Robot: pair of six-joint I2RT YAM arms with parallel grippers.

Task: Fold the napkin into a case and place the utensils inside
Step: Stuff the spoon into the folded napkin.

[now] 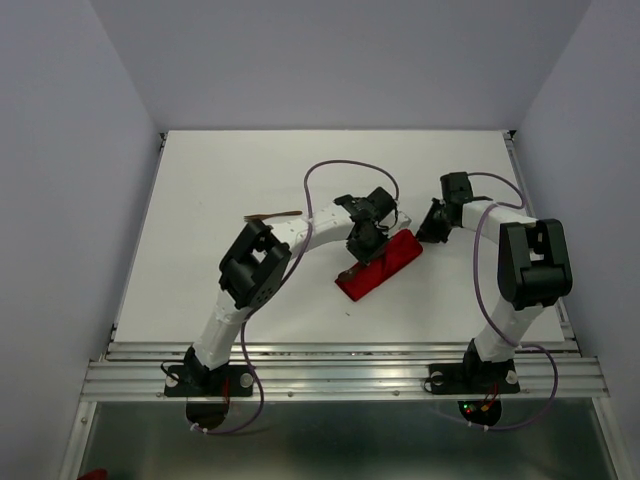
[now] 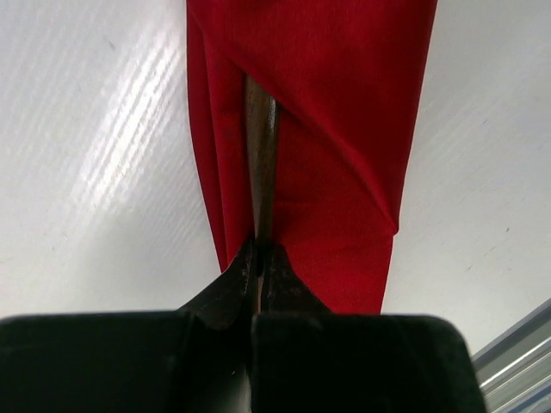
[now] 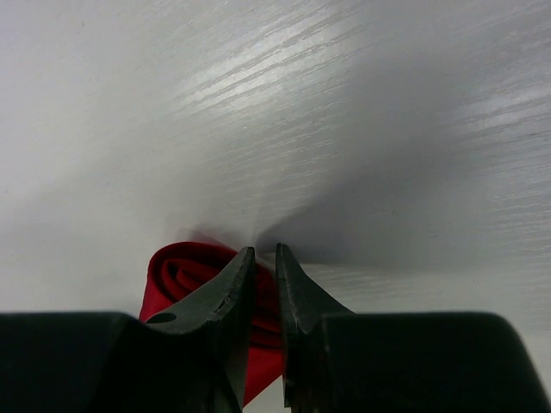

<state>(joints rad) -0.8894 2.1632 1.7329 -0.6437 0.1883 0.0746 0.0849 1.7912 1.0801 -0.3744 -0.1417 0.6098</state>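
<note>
Case [image 2: 344, 129] edges meet bare table [image 2: 86, 172]; left tool [image 2: 258, 255] pinches utensil [image 2: 261, 146] inside.

case [image 1: 380, 265]: narrow red folded cloth, lying flat, long axis running 8 to 2 o'clock.
inserted utensil [image 2: 261, 155]: dark wooden handle, partly tucked under a diagonal fold.
loose utensil [image 1: 272, 216]: slim, brown, lying flat at 10 o'clock from the case.

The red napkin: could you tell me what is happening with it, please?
The left gripper is shut on a wooden utensil whose far end is tucked under a fold of the red napkin. The right gripper sits at the napkin's other end, jaws nearly together, grip unclear. A second utensil lies apart on the table.
</note>
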